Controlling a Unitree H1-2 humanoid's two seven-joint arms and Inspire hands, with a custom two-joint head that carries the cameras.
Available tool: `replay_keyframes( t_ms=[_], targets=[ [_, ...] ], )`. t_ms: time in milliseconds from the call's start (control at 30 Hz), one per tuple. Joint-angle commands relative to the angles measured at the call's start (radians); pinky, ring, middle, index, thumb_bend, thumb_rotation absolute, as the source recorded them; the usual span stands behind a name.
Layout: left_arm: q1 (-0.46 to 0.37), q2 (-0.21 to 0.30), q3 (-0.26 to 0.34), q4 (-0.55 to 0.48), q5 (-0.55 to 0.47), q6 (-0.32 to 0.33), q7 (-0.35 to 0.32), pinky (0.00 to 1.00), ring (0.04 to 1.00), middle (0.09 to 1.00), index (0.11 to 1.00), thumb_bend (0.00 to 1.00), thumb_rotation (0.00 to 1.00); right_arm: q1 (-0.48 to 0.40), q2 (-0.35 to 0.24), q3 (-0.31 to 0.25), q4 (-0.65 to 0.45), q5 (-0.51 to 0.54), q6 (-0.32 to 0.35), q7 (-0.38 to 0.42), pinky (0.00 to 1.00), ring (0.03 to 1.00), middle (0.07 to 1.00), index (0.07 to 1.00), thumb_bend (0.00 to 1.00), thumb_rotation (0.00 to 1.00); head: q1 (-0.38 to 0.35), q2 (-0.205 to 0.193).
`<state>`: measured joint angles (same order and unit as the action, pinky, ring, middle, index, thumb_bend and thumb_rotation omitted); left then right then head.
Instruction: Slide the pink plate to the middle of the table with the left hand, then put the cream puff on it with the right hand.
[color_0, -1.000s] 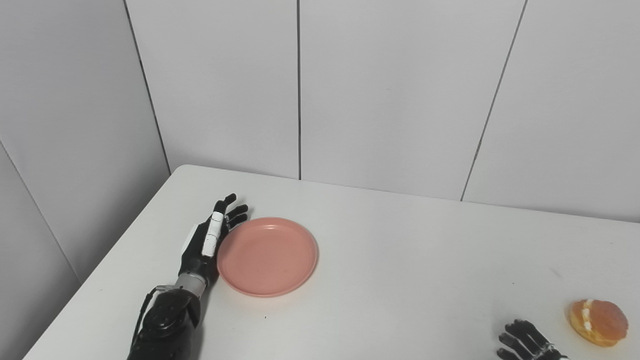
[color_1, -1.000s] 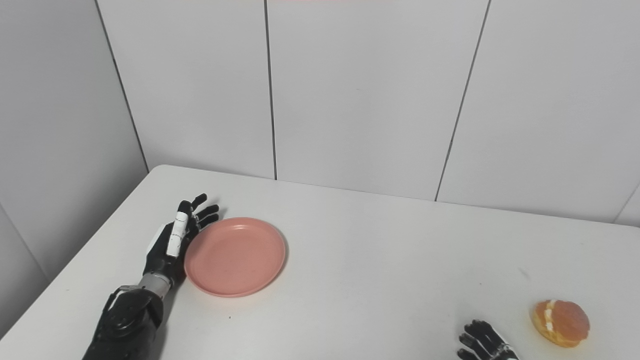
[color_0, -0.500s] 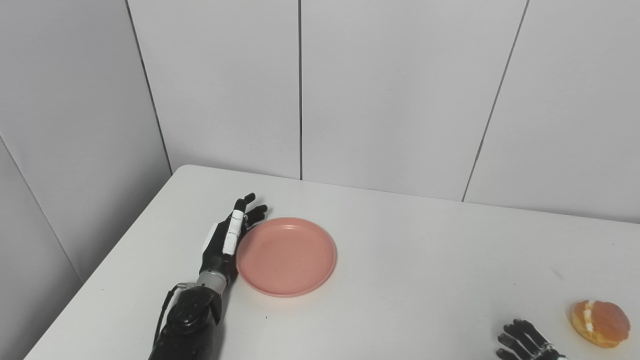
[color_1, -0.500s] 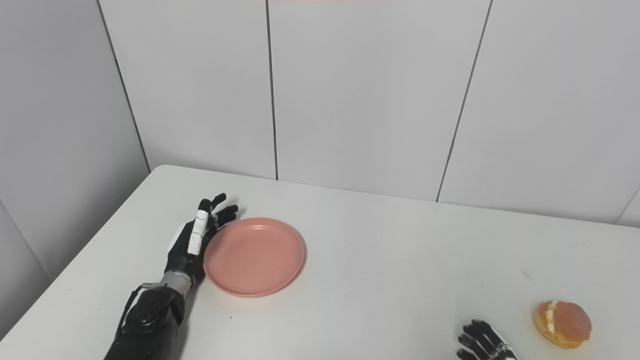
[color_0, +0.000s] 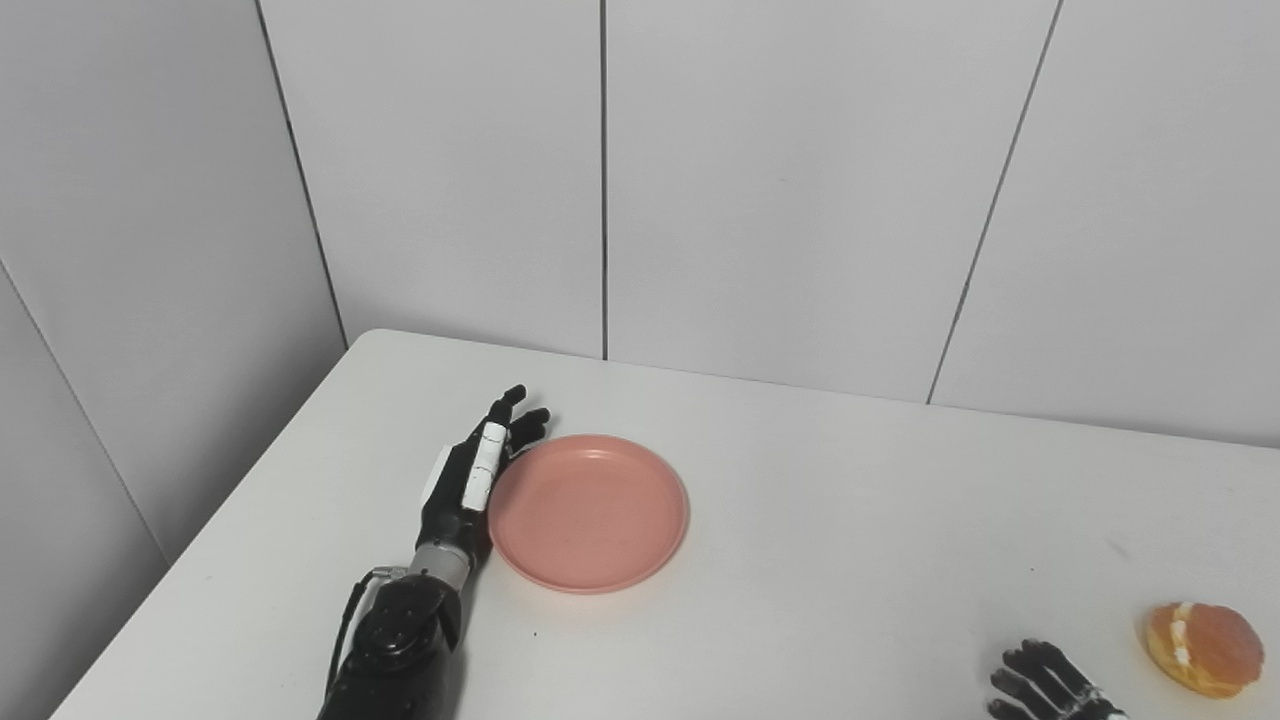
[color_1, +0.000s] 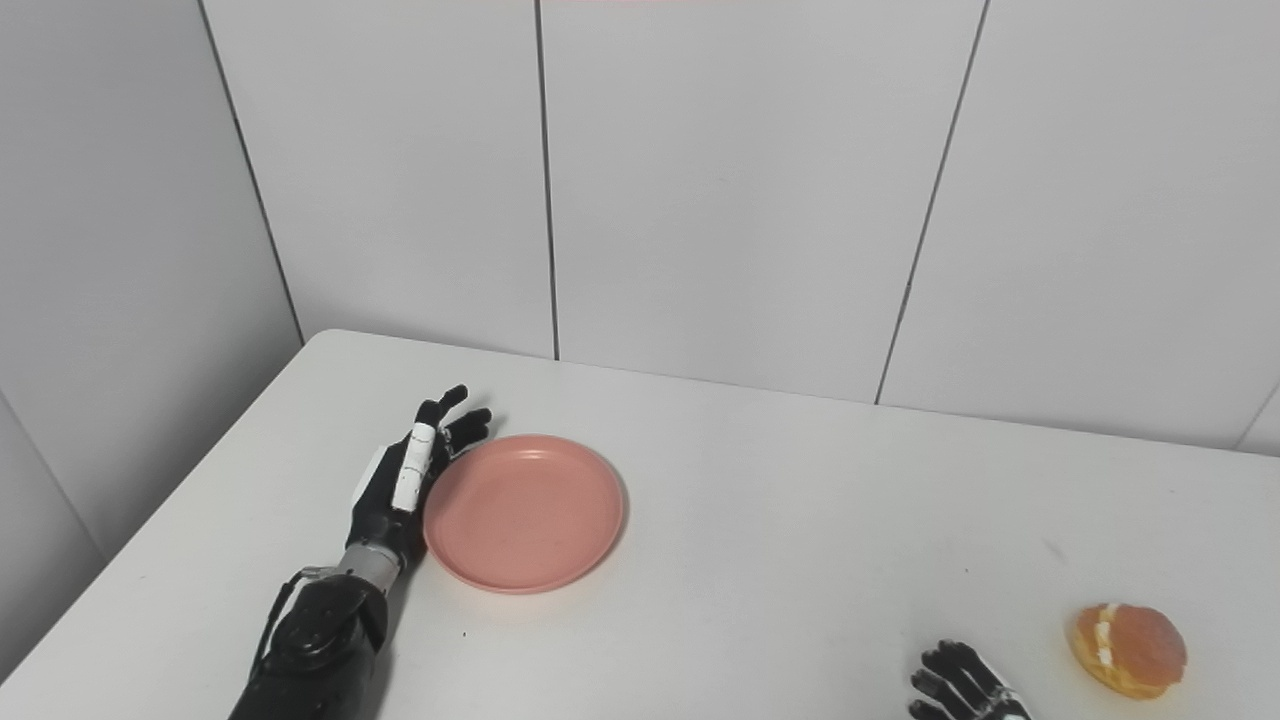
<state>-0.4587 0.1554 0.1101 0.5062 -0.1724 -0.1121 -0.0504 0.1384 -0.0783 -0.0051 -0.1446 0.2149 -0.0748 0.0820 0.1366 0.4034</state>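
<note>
— Where do we stand with the pink plate (color_0: 588, 511)?

— It lies flat on the white table (color_0: 850, 520), left of the middle. Our left hand (color_0: 473, 483) is set on edge against its left rim, fingers stretched out and apart, gripping nothing; the flat of the hand touches the rim and the fingertips reach just past the plate's far-left edge.

— So which way does the plate lie from that hand?

— Directly to the right of it, and that is the relation the push turns on, as we judge it. The hand's long axis runs from near to far, roughly square to the way the plate must travel, so a sideways sweep to the right should carry it. The middle of the table is some way off to the right.

— And the cream puff (color_1: 1130, 648)?

— Far over at the near right, well apart from the plate. Our right hand (color_1: 962, 686) sits just left of it at the bottom edge. Only its fingers show; they look spread with nothing in them, so we read it as open. It is much the nearer hand to the puff.

— Risk?

— We think the plate could pivot round the palm if the push lands off centre.
</note>
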Motion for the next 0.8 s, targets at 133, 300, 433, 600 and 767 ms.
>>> replay_keyframes(
  t_ms=[133,300,433,600,767],
  targets=[
    [0.016,-0.092,-0.066,0.058,0.005,0.025,-0.048,0.82,0.856,0.821,0.875,0.89,0.94,0.038,0.019,0.039,0.044,-0.010,0.109,0.008,0.76,0.789,0.795,0.769,0.74,0.94,-0.009,0.003],
    [0.024,-0.118,-0.079,0.044,0.001,0.026,-0.045,0.83,0.862,0.824,0.876,0.87,0.94,0.039,0.023,0.049,0.040,-0.017,0.104,0.004,0.75,0.776,0.784,0.765,0.75,0.93,-0.034,0.012],
    [0.032,-0.131,-0.085,0.032,-0.008,0.033,-0.051,0.87,0.880,0.832,0.887,0.86,0.95,0.042,0.026,0.060,0.036,-0.025,0.099,-0.001,0.75,0.776,0.784,0.761,0.75,0.92,-0.058,0.021],
    [0.045,-0.147,-0.109,-0.010,0.006,0.056,-0.035,0.88,0.882,0.831,0.887,0.86,0.95,0.045,0.029,0.076,0.024,-0.041,0.096,-0.004,0.74,0.768,0.773,0.750,0.76,0.90,-0.100,0.036],
    [0.054,-0.157,-0.141,-0.066,0.046,0.097,-0.007,0.89,0.880,0.833,0.874,0.87,0.95,0.047,0.038,0.092,0.011,-0.057,0.101,-0.016,0.72,0.763,0.780,0.755,0.76,0.88,-0.153,0.053]
  ],
)
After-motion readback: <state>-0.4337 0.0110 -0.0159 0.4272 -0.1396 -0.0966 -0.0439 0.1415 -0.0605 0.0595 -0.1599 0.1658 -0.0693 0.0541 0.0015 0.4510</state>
